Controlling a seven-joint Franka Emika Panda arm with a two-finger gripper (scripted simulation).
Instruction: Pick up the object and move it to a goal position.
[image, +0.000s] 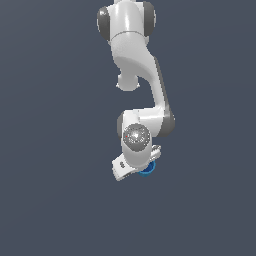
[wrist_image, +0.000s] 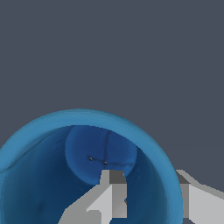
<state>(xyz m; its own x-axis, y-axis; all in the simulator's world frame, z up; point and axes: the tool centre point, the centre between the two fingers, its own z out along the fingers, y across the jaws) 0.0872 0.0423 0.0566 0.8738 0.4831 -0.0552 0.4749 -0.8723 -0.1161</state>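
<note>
gripper (wrist_image: 148, 197): fingers straddle the cup's wall, one finger (wrist_image: 111, 197) inside the bowl, the other (wrist_image: 192, 201) outside. Gap betw. them looks wider than the wall, no pad plainly pressing. Clamped or slack: can't tell from these views.
cup (wrist_image: 52, 175): blue, open mouth facing the wrist cam, darker round floor deep inside, lighter rim. In the exterior view only a sliver of the cup (image: 148, 170) shows, tucked under the hand at approx. 5 o'clock from the wrist joint, touching or just under the hand body.
grasp type: rim pinch, not a full-body wrap. Judgement: fine for a light cup, but it'll tend to swing or tilt if the pinch sits shallow.
how to do it well: sink fingers far enough that pads cover the wall below the rim, then close till both pads seat. Keep the hand square to the wall so the taper doesn't squeeze the cup out. Lift slow and straight at first, check the cup comes along w/o tipping.
risk: inner finger scraping the cup floor if pushed too deep, or nudging the cup sideways before the outer pad lands.
arm (image: 140, 75): comes in from 12 o'clock of the exterior view, elbow bent, wrist over the cup.
table (image: 50, 200): plain dark grey surface. No goal marker visible in either view, so the carry direction can't be judged here.
</note>
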